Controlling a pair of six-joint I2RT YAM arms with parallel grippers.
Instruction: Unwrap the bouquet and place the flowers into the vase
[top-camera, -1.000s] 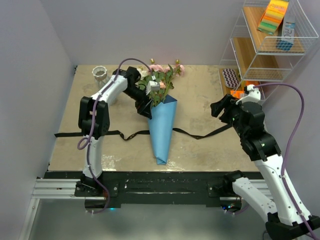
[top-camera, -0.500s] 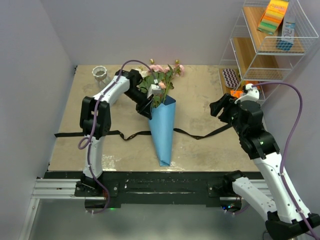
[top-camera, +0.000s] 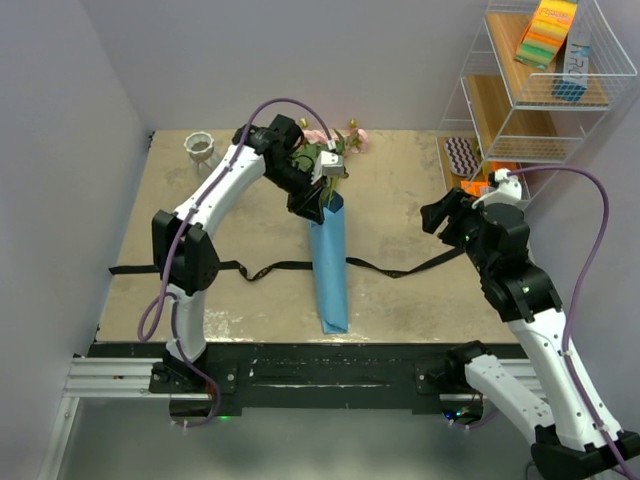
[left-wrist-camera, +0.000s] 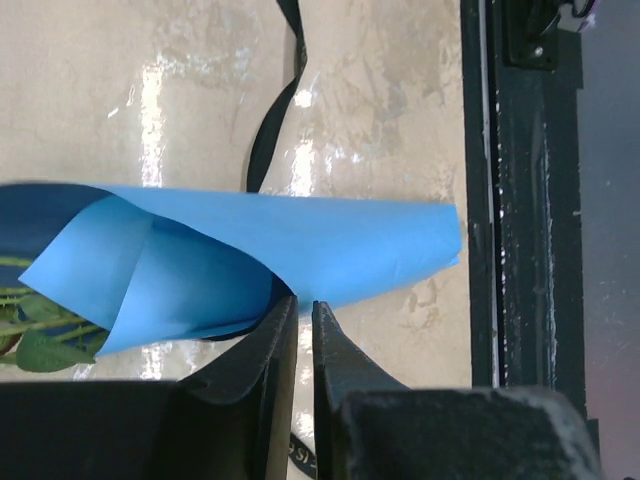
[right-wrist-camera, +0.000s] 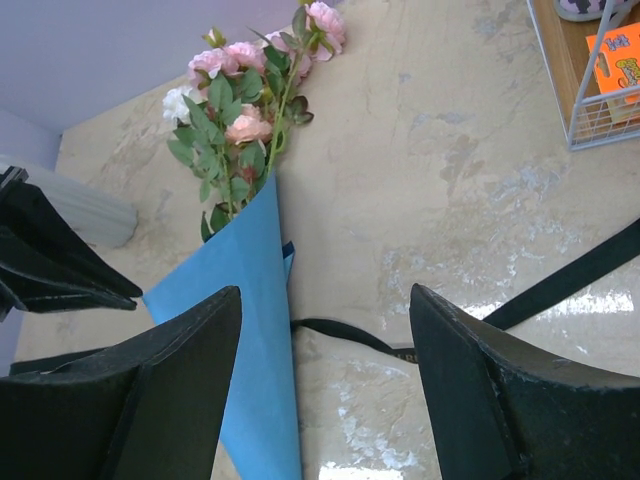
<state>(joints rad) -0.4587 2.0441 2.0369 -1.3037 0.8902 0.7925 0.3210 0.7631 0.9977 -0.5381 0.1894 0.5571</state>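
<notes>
Top external view: the bench carries the bouquet at its middle. The left jaws clench the blue paper's edge at the bouquet's mouth. The right jaws, well right of the bouquet, stand released. The vase stands well left of the bouquet's blooms.

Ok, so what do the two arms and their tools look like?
The left arm and right arm have white links with black joints, each trailed by a looping purple cable. The left tool and right tool each have two matte black, wedge-shaped fingers.
</notes>
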